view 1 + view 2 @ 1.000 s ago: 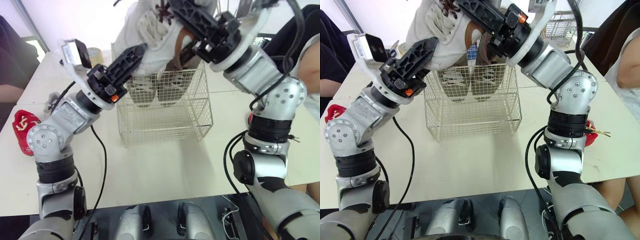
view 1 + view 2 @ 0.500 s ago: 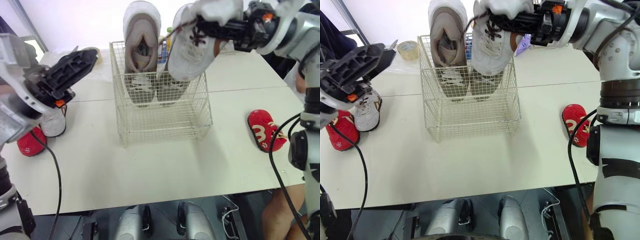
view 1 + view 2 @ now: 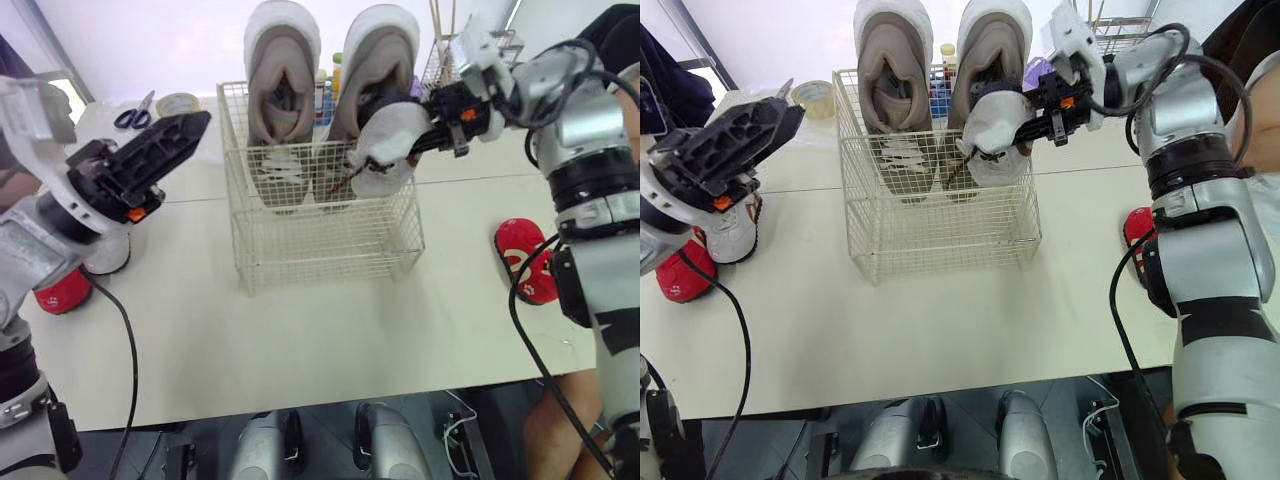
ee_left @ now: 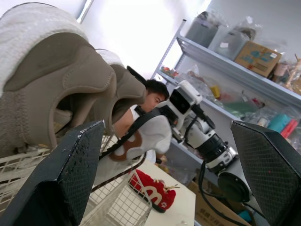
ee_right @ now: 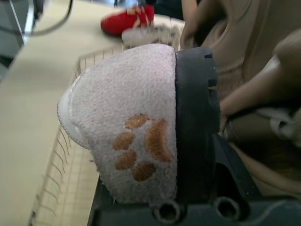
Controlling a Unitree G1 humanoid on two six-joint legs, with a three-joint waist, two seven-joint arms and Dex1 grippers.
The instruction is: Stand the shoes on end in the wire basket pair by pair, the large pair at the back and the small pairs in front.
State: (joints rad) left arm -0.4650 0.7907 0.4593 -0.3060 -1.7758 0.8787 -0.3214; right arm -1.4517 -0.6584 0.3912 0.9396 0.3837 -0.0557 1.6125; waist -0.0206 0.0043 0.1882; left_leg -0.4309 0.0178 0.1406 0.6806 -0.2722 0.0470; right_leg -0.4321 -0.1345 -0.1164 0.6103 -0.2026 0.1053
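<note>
Clock directions as from the head views, 12 o'clock away from the robot. Mid-table (image 3: 300,340): basket (image 3: 330,250). Along its 12 o'clock side: large shoes (image 3: 283,60), beige, on end, side by side, heels up, toes down inside the wire. Clamped in right gripper (image 3: 408,140): paw shoe (image 3: 385,150), small, white, orange paw print on it, fingers clenched on it. Hangs tilted just at 6 o'clock of the right-hand large shoe, in the basket's 3 o'clock half, lower part apparently below the rim; cannot tell whether touching the basket floor. Left gripper (image 3: 190,128) at the basket's 9 o'clock, raised over the table, near the rim but apart from it, fingers spread wide, nothing between them. At 9 o'clock near the table edge, partly behind the left arm: white shoe (image 3: 735,225), small, and just beside it left red shoe (image 3: 680,275). At 3 o'clock, well apart from the basket: right red shoe (image 3: 527,262), lying flat on the table. At 10 to 11 o'clock, far side of the table: tape (image 3: 178,103) and scissors (image 3: 133,113), near each other.
</note>
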